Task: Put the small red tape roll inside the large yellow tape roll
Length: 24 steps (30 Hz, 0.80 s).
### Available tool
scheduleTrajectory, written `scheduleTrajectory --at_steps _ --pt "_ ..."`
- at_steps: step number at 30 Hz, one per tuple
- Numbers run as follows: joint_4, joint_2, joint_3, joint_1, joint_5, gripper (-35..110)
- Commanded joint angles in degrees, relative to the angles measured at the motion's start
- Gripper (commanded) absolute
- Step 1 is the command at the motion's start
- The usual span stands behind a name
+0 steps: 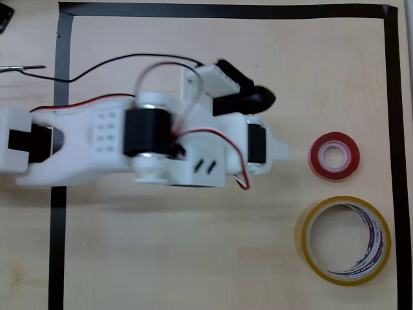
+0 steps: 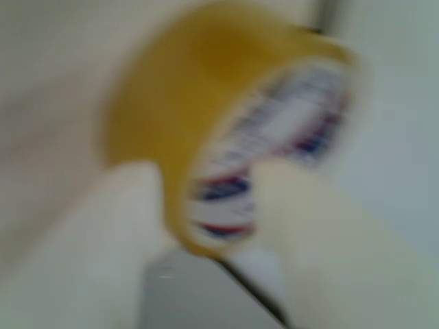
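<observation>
Wrist view, blurred: two pale fingers (image 2: 123,233) stand apart, released, with the large yellow tape roll (image 2: 171,116) just beyond the gap. Overhead, the gripper (image 1: 284,152) points at the small red tape roll (image 1: 333,155), apart from it, yellow roll beside.

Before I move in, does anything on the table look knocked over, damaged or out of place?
Nothing stands out. The red tape roll and the yellow tape roll both lie flat on the table, close together but apart, inside the black tape border. The wrist view is blurred, so fine damage can't be ruled out.
</observation>
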Motion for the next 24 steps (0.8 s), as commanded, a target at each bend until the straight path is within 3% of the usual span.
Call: scheduleTrajectory --at_steps 1,12,24 --pt "-0.5 2.6 -8.7 0.9 0.7 10" --pt "-9.8 -4.7 -8.7 -0.6 1.3 17" --pt "-27.1 -15.5 -10.1 -1.1 3.5 16"
